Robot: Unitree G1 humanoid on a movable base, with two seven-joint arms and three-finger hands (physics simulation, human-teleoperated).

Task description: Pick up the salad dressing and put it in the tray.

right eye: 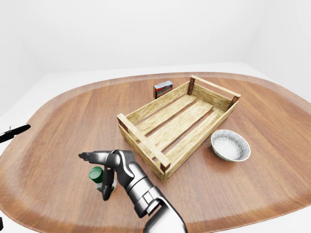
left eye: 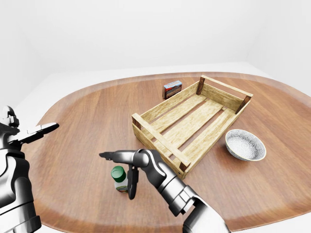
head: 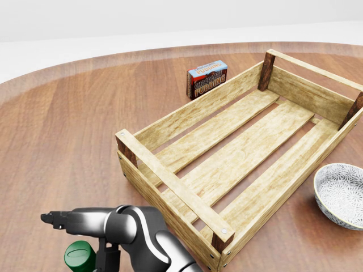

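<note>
The salad dressing bottle (left eye: 119, 184), small with a green cap, stands upright on the wooden table (left eye: 82, 111) at the lower left of the left-eye view. My right hand (left eye: 116, 174) is open about it: one finger stretches left over the cap, another points down along its right side. The fingers do not close round it. The tray (left eye: 160, 141) is an empty slatted wooden crate to the right of the bottle, lying diagonally. My left hand (left eye: 30, 129) is open and empty at the left edge, away from the bottle.
A chocolate pudding box (left eye: 172, 89) stands just beyond the tray's upper left side. A white patterned bowl (left eye: 245, 144) sits to the right of the tray. The oval table's edge curves close below the bottle.
</note>
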